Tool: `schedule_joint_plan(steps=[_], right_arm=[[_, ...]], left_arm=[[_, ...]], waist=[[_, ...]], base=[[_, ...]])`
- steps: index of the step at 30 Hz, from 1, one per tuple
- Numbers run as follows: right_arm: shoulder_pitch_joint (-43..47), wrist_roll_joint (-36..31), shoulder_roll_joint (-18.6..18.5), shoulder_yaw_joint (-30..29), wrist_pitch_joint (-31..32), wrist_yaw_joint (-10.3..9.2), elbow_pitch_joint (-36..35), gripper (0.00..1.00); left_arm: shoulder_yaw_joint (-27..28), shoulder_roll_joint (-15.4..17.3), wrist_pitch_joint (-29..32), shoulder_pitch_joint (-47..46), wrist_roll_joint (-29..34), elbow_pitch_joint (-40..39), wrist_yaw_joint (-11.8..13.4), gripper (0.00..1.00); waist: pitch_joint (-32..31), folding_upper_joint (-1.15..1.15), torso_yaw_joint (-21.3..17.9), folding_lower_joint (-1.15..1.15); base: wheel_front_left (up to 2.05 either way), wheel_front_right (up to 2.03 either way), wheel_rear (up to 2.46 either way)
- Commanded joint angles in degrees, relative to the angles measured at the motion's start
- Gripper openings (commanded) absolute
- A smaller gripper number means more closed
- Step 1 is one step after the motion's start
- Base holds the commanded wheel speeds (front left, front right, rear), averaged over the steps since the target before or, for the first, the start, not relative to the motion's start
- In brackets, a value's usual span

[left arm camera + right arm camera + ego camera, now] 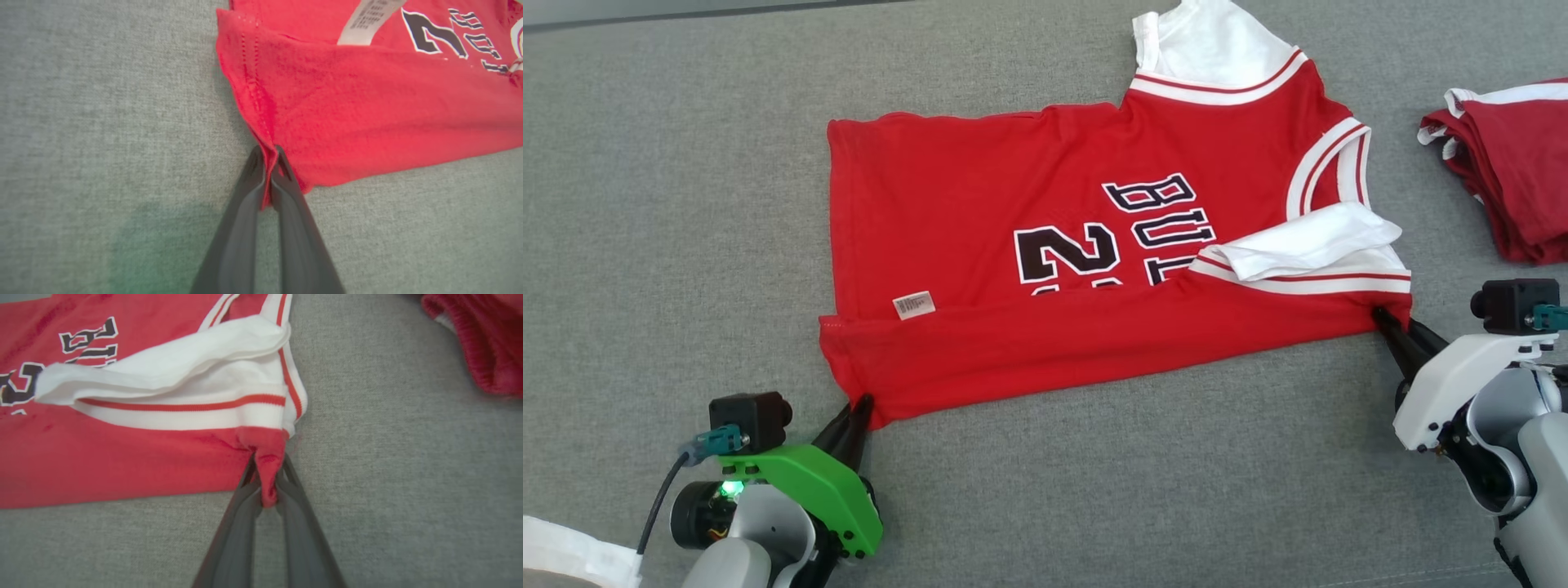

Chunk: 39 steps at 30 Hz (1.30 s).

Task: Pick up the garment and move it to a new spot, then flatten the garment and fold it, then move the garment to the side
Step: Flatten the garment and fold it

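Note:
The garment (1045, 212) is a red jersey with white sleeves, white-and-red trim and black lettering, lying sideways on the grey surface with its near long edge folded over. My left gripper (859, 406) is shut on the garment's near left corner; the left wrist view shows red cloth (367, 106) pinched between the dark fingers (253, 175) of that gripper (267, 157). My right gripper (1384, 317) is shut on the near right corner below the white sleeve (1307, 245); in the right wrist view a red fold (267, 465) bunches between the tips of the gripper (267, 463).
A pile of folded red garments (1515, 171) lies at the right edge, also seen as red cloth (478, 339) in the right wrist view. A white part of my left arm shows at the lower left corner. The grey fabric surface (670, 204) stretches to the left and in front.

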Motion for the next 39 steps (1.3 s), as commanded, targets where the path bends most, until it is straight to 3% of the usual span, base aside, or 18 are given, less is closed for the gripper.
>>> schedule_joint_plan(steps=[1, 6, 12, 16, 20, 21, 22, 23, 24, 32, 36, 39], right_arm=[[0.85, 0.43, -0.46, 0.05, 0.31, -0.09, -0.05, 0.00], [4.22, 3.31, -5.05, 0.34, 4.29, -0.10, -5.45, 0.00], [10.18, 7.12, -10.56, -0.79, 11.41, -0.12, -13.40, 0.00], [14.06, 8.20, -11.70, -1.99, 15.31, -0.11, -17.08, 0.00], [16.25, 8.54, -9.97, -3.04, 15.93, -0.10, -17.34, 0.00], [16.41, 8.07, -9.64, -3.05, 15.85, -0.10, -17.23, 0.27], [16.51, 7.62, -9.35, -3.07, 15.70, -0.10, -17.11, 0.77], [16.58, 7.02, -9.19, -3.06, 15.60, -0.09, -17.14, 1.00], [16.51, 6.58, -8.96, -3.37, 15.04, -0.08, -17.53, 1.00], [17.65, 4.12, -11.44, -9.37, 16.00, -0.07, -26.80, 1.00], [14.09, 2.87, -11.86, -10.96, 18.18, -0.05, -29.40, 1.00], [7.77, 0.79, -11.12, -9.71, 21.13, -0.05, -28.27, 1.00]], left_arm=[[-0.76, 0.02, 1.03, 0.63, -0.10, 0.94, -0.34, 0.00], [0.70, 5.58, 3.55, 2.77, 0.01, -6.03, -0.82, 0.00], [2.54, 10.87, 7.43, 10.07, -0.19, -18.42, 1.69, 0.00], [1.81, 11.04, 9.49, 15.79, -1.40, -24.42, 3.36, 0.00], [0.24, 9.23, 9.95, 17.59, -1.42, -24.58, 4.49, 0.00], [-0.19, 8.83, 9.80, 17.42, -1.43, -24.22, 4.48, 0.00], [-0.37, 8.56, 9.49, 17.12, -1.20, -23.84, 4.70, 0.08], [-0.28, 8.25, 8.99, 16.78, -0.78, -23.59, 5.14, 0.43], [-0.04, 7.87, 8.47, 16.44, -0.38, -23.34, 5.65, 1.00], [2.52, 11.41, 7.61, 17.01, 4.59, -28.81, 9.59, 1.00], [2.28, 12.81, 10.54, 12.27, 5.69, -30.34, 9.20, 1.00], [0.46, 11.17, 14.55, 5.03, 4.01, -27.76, 7.74, 1.00]], waist=[[-0.40, 0.31, 0.08, 0.00], [-2.31, 0.31, -0.25, 0.00], [-2.65, 0.31, -0.97, 0.00], [-1.67, 0.31, -1.26, 0.00], [-0.37, 0.31, -0.69, 0.00], [-0.18, 0.31, -0.56, 0.00], [-0.05, 0.31, -0.45, 0.00], [0.06, 0.31, -0.34, 0.00], [0.12, 0.31, -0.26, 0.00], [-0.81, 0.31, 0.06, 0.00], [-0.66, 0.31, 0.93, 0.00], [0.13, 0.31, 2.29, 0.00]], base=[[0.00, 0.00, 0.00], [0.00, 0.00, 0.00], [0.00, 0.00, 0.00], [0.00, 0.00, 0.00], [0.00, 0.00, 0.00], [0.00, 0.00, 0.00], [0.00, 0.00, 0.00], [0.00, 0.00, 0.00], [0.00, 0.00, 0.00], [0.00, 0.00, 0.00], [0.00, 0.00, 0.00], [0.00, 0.00, 0.00]])
